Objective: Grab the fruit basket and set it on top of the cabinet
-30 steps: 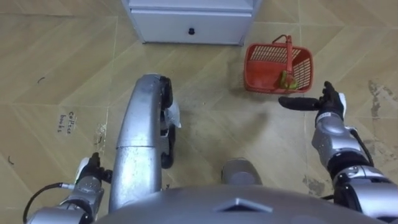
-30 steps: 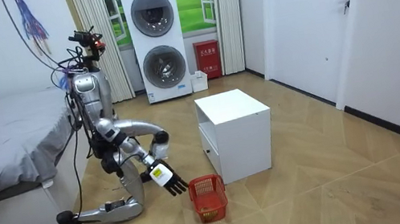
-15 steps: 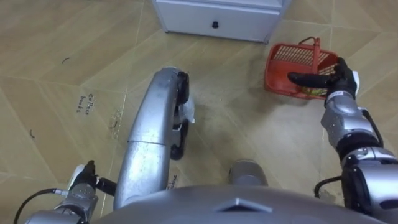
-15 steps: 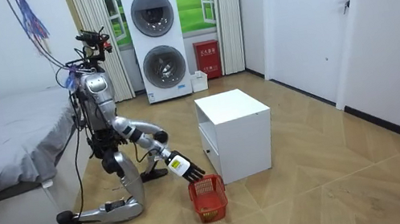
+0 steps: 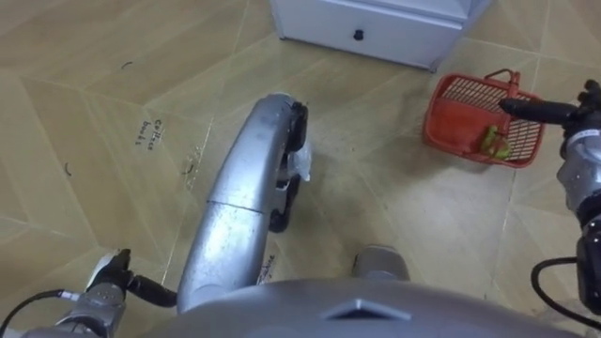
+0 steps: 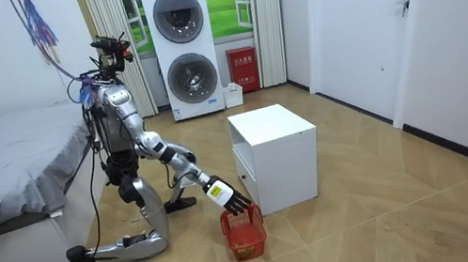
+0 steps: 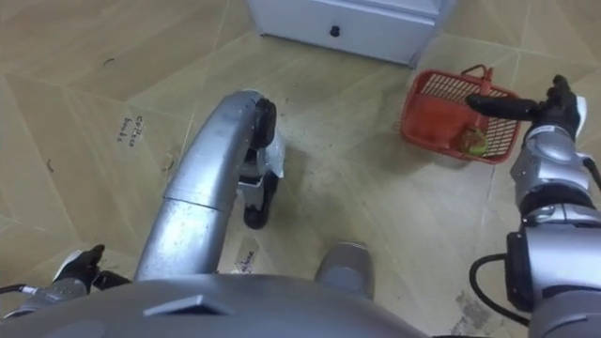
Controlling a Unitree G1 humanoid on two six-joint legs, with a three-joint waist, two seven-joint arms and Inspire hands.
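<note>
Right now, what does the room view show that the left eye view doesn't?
The room view adds the robot kneeling beside a bed, stacked washers and a door. The left eye view adds green fruit inside the basket, a dark knob and the left robot hand low near the floor. Both show the red basket on the floor by the white cabinet, with the right robot hand stretched open over it.

One red basket (image 5: 460,117) lies at two o'clock, one white cabinet (image 5: 404,28) at twelve. The room view shows two stacked washing machines (image 6: 177,17) and one bed (image 6: 1,160).
</note>
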